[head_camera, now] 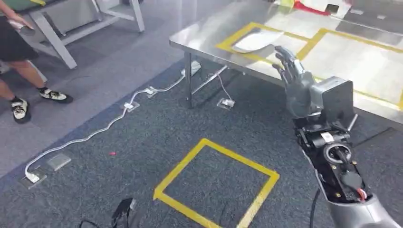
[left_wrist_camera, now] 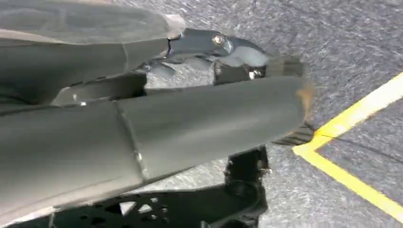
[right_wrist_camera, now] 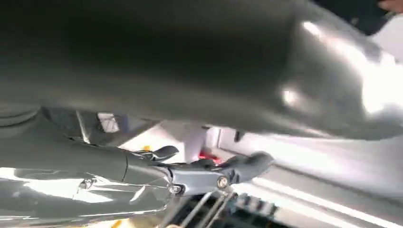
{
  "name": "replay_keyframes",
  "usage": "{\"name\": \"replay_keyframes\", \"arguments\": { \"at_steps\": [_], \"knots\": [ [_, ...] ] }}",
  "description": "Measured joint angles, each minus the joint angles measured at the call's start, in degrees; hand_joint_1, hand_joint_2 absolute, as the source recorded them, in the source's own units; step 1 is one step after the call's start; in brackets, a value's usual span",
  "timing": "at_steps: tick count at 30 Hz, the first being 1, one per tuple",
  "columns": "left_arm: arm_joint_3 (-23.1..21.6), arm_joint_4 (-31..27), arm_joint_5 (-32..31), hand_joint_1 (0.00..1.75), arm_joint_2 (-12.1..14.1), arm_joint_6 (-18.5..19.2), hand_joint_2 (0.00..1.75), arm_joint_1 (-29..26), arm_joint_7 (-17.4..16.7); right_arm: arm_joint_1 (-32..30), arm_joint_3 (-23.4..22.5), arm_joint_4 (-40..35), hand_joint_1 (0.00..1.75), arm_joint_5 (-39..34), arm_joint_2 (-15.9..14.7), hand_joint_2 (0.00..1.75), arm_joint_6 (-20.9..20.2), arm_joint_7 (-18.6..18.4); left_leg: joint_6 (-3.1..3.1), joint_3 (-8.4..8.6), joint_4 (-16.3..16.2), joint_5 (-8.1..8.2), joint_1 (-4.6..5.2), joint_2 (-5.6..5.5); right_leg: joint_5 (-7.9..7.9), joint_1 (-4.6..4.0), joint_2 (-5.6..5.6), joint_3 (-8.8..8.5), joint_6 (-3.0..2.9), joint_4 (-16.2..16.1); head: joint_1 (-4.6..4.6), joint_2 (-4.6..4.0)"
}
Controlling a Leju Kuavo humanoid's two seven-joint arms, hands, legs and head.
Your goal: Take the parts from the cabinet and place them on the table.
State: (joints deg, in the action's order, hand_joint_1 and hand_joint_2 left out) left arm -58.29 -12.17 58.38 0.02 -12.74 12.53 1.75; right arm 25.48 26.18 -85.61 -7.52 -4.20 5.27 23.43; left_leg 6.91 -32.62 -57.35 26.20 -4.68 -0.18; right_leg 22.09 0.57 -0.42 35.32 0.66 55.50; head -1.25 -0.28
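Note:
A pale grey, curved sheet part lies flat on the steel table, inside a yellow tape rectangle. My right hand is raised at the table's near edge, just right of the part, with its fingers spread and pointing toward it. In the right wrist view a dark finger stretches out straight with nothing in it. My left hand hangs over the carpet, thumb and fingers extended, holding nothing.
A person in sneakers stands at the far left near another table's legs. A white cable with floor boxes crosses the floor. A yellow tape square marks the carpet. Red items lie far back on the table.

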Motion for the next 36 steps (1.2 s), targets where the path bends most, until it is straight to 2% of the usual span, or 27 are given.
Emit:
{"name": "replay_keyframes", "arguments": {
  "at_steps": [2, 3, 5, 7, 9, 11, 12, 13, 15, 16, 17, 18, 19, 20, 22, 23, 24, 26, 27, 28, 29, 30, 32, 33, 34, 35, 36],
  "knots": [
    [0.00, 0.00, 0.00, 0.00, -0.02, -0.02, 0.00, -0.03, -0.09, -0.22, 0.42, 0.31, 0.00, 0.00, 0.00, 0.00, 0.04, -0.17, -0.50, -1.53, -1.31, -0.02, -0.11, -0.01, 0.34, 0.04, 0.00, 0.11, 0.70, 0.39, 0.41, 0.00],
    [0.00, 0.02, 0.02, 0.00, 0.11, -0.22, 0.00, -0.10, -0.18, -0.20, 0.59, 0.35, 0.00, 0.00, -0.11, 0.00, 0.04, -0.22, -1.83, -1.93, -1.57, -0.05, 0.14, -0.13, 2.92, 0.06, -0.01, 0.88, 0.60, 2.84, 1.28, 0.00],
    [0.00, 0.02, 0.00, 0.00, 0.28, -0.44, 0.00, -0.26, -0.18, -0.19, 0.90, 0.59, 0.00, 0.00, -0.11, 0.00, 0.09, -0.13, -2.25, -2.10, -1.12, -0.61, 1.02, -0.21, 9.24, 0.11, 0.01, 4.08, 0.09, 12.90, 2.45, 0.00],
    [0.00, 0.04, 0.02, 0.00, 0.39, -0.46, 0.00, -0.41, -0.18, -0.23, 1.09, 0.87, 0.00, 0.00, -0.11, 0.00, 0.09, -0.15, -2.63, -2.11, -0.45, -1.29, 1.92, -0.22, 13.19, -0.61, 0.22, 6.59, -1.15, 21.30, 2.78, 0.00],
    [0.00, 0.02, 0.02, 0.00, 0.39, -0.46, 0.00, -0.45, -0.18, -0.29, 1.22, 1.05, 0.00, 0.00, -0.11, 0.00, 0.09, -0.15, -2.63, -2.00, -0.32, -1.54, 2.59, -0.20, 11.37, -1.92, 0.41, 4.01, -2.56, 18.68, 2.67, 0.00],
    [0.00, 0.02, 0.00, 0.00, 0.26, -0.44, 0.00, -0.32, -0.17, 0.11, 1.36, 1.03, 0.00, 0.00, -0.11, 0.00, 0.09, -0.11, -2.80, -1.37, -0.01, -1.65, 3.11, -0.20, 6.29, -3.79, 0.61, -2.48, -4.64, 7.84, 2.73, 0.00],
    [0.00, 0.02, 0.00, 0.00, 0.07, -0.44, 0.00, -0.25, -0.18, 0.56, 1.40, 0.98, 0.00, 0.00, -0.11, 0.00, 0.09, -0.11, -3.11, -1.00, 0.66, -1.84, 3.12, -0.18, 4.13, -4.92, 0.57, -5.44, -6.17, 2.36, 2.80, 0.00],
    [0.00, 0.02, 0.00, 0.00, -0.31, -0.44, 0.00, -0.15, -0.18, 0.87, 1.44, 0.98, 0.00, 0.00, -0.11, 0.00, 0.09, -0.04, -3.07, -0.92, 0.91, -2.29, 3.49, -0.15, 4.34, -5.23, 0.40, -6.33, -6.91, 0.21, 2.40, 0.00],
    [0.00, 0.00, 0.06, 0.00, -0.41, -0.44, 0.00, -0.04, -0.17, 1.22, 1.55, 1.03, 0.00, 0.00, -0.11, 0.00, 0.11, -0.04, -2.89, -1.36, 1.82, -3.26, 2.84, -0.13, 3.32, -5.21, 0.54, -6.01, -6.43, -0.39, 2.73, 0.00],
    [0.00, 0.00, 0.18, 0.00, -0.52, -0.44, 0.00, -0.08, -0.18, 1.16, 1.71, 1.05, 0.00, 0.02, -0.11, 0.00, 0.07, -0.07, -2.91, -1.26, 2.31, -3.70, 2.82, -0.12, 2.78, -5.23, 0.52, -5.85, -6.61, -1.09, 2.95, 0.00],
    [0.00, 0.00, 0.35, 0.00, -0.57, -0.55, 0.00, -0.16, -0.18, 1.21, 1.88, 1.07, 0.00, 0.61, -0.11, 0.00, 0.19, -0.04, -2.84, -0.78, 3.25, -4.23, 3.31, -0.17, 1.87, -5.18, 0.43, -6.70, -7.33, -3.32, 3.12, 0.00],
    [0.00, 0.00, 0.46, 0.00, -0.30, -0.61, 0.00, -0.26, -0.15, 1.49, 2.10, 1.16, 0.00, 1.69, -0.02, 0.00, 0.83, 0.00, -3.11, -1.30, 2.33, -3.25, 3.59, -0.19, 1.04, -4.24, -0.13, -8.15, -6.44, -6.21, 3.26, 0.00],
    [0.00, 0.00, 0.55, 0.00, -0.24, -0.61, 0.00, -0.23, 0.00, 1.92, 2.45, 1.42, 0.00, 3.16, 0.09, 0.00, 1.83, -0.33, -2.92, -2.75, -0.28, -0.70, 3.90, -0.25, 0.29, -3.95, 0.01, -7.82, -6.63, -6.62, 2.87, 0.00],
    [0.00, 0.00, 0.59, 0.00, -0.09, -0.63, 0.00, -0.26, 0.04, 2.04, 2.71, 1.68, 0.00, 4.37, 0.09, 0.00, 2.67, -0.63, -2.73, -4.67, -4.68, 1.94, 3.87, -0.28, -0.08, -3.78, -0.19, -7.41, -6.34, -6.70, 1.93, 0.00],
    [0.00, 0.00, 0.63, 0.00, 0.29, -0.68, 0.00, -0.59, 0.07, 2.00, 3.06, 2.25, 0.00, 5.33, 0.09, 0.00, 3.34, -1.07, -2.03, -7.86, -12.76, 5.45, 3.72, -0.20, -0.43, -3.66, -0.23, -6.31, -5.76, -6.37, 1.55, 0.00],
    [0.00, 0.02, 0.63, 0.00, 0.46, -0.68, 0.00, -0.77, 0.09, 1.99, 3.43, 2.43, 0.00, 5.31, 0.13, 0.00, 3.30, -1.07, -1.69, -8.17, -14.17, 5.55, 3.68, -0.19, -0.53, -3.49, -0.20, -5.67, -5.56, -5.85, 1.33, 0.00],
    [0.00, 0.02, 0.63, 0.00, 0.57, -0.70, 0.00, -0.84, 0.07, 1.97, 3.63, 2.62, 0.00, 4.89, 0.13, 0.00, 3.04, -1.03, -1.28, -6.99, -12.52, 4.35, 3.56, -0.19, -0.56, -3.25, -0.15, -5.04, -5.36, -5.26, 1.25, 0.00],
    [0.00, 0.02, 0.65, 0.00, 0.76, -0.81, 0.00, -0.80, 0.09, 1.97, 3.89, 2.99, 0.00, 4.24, 0.15, 0.00, 2.84, -0.88, -0.06, -1.37, -3.03, 0.07, 2.84, -0.10, -0.13, -2.48, -0.14, -4.03, -4.49, -3.59, 0.96, 0.00],
    [0.00, 0.00, 0.70, 0.00, 0.72, -0.92, 0.00, -0.79, 0.09, 2.02, 3.89, 3.17, 0.00, 3.87, 0.15, 0.00, 2.67, -0.79, 1.15, 0.97, 1.73, -0.40, 2.23, 0.01, 0.29, -2.45, -0.15, -3.45, -3.84, -2.38, 0.68, 0.00],
    [0.00, -0.02, 0.72, 0.00, 0.24, -0.92, 0.00, -0.84, 0.13, 2.12, 3.89, 3.26, 0.00, 3.74, 0.15, 0.00, 2.56, -0.70, 1.03, 0.72, 1.34, -0.45, 2.22, -0.61, 0.55, -2.78, 0.02, -2.55, -3.51, -1.64, -0.49, 0.00],
    [0.00, -0.02, 0.79, 0.00, 0.13, -1.05, 0.00, -0.96, 0.18, 2.22, 3.93, 3.37, 0.00, 3.72, 0.15, 0.00, 2.45, -0.64, -0.48, 0.41, 1.41, -0.84, 2.01, -0.82, 0.72, -3.01, 0.29, -2.00, -3.13, -0.42, -0.55, 0.00],
    [0.00, -0.02, 0.85, 0.00, 0.20, -1.03, 0.00, -1.16, 0.18, 2.43, 4.13, 3.41, 0.00, 3.57, 0.15, 0.00, 2.25, -0.44, -0.78, 0.08, 1.16, -0.93, 1.83, -0.73, 0.62, -2.86, 0.31, -1.92, -2.82, -0.33, 0.41, 0.00],
    [0.00, -0.02, 0.87, 0.00, -0.29, -1.01, 0.00, -1.41, 0.22, 2.49, 4.39, 3.69, 0.00, 3.19, 0.15, 0.00, 2.27, -0.37, -0.77, -1.31, -0.46, -0.93, 1.00, -0.51, 0.99, -2.85, 0.46, -1.70, -2.15, 0.09, 0.41, 0.00],
    [0.00, 0.00, 0.87, 0.00, -0.13, -1.07, 0.00, -1.33, 0.26, 2.56, 4.55, 3.80, 0.00, 3.13, 0.15, 0.00, 2.16, -0.37, -1.19, -2.11, -0.85, -0.81, 1.17, -0.55, 2.70, -2.94, 0.41, -0.92, -1.59, 2.03, 0.75, 0.00],
    [0.00, 0.00, 0.90, 0.00, -0.15, -1.05, 0.00, -1.48, 0.28, 2.57, 4.70, 3.93, 0.00, 3.08, 0.15, 0.00, 2.12, -0.31, -1.64, -2.42, -1.08, -0.93, 1.13, -0.61, 5.31, -2.40, 0.24, 0.20, -1.31, 5.58, 2.41, 0.00],
    [0.00, 0.00, 0.90, 0.00, -0.11, -1.05, 0.00, -1.57, 0.35, 2.59, 4.79, 4.04, 0.00, 2.99, 0.15, 0.00, 2.12, -0.20, -1.36, -2.48, -1.02, -1.02, 1.43, -0.60, 8.14, -1.82, 0.07, 1.82, -1.22, 10.36, 3.32, 0.00],
    [0.00, 0.00, 0.90, 0.00, -0.09, -1.07, 0.00, -1.59, 0.35, 2.56, 4.94, 4.20, 0.00, 2.97, 0.15, 0.00, 2.12, -0.11, -0.71, -2.54, -0.95, -1.20, 1.79, -0.59, 10.63, -1.65, -0.06, 3.53, -1.24, 15.34, 3.30, 0.00]
  ]
}}
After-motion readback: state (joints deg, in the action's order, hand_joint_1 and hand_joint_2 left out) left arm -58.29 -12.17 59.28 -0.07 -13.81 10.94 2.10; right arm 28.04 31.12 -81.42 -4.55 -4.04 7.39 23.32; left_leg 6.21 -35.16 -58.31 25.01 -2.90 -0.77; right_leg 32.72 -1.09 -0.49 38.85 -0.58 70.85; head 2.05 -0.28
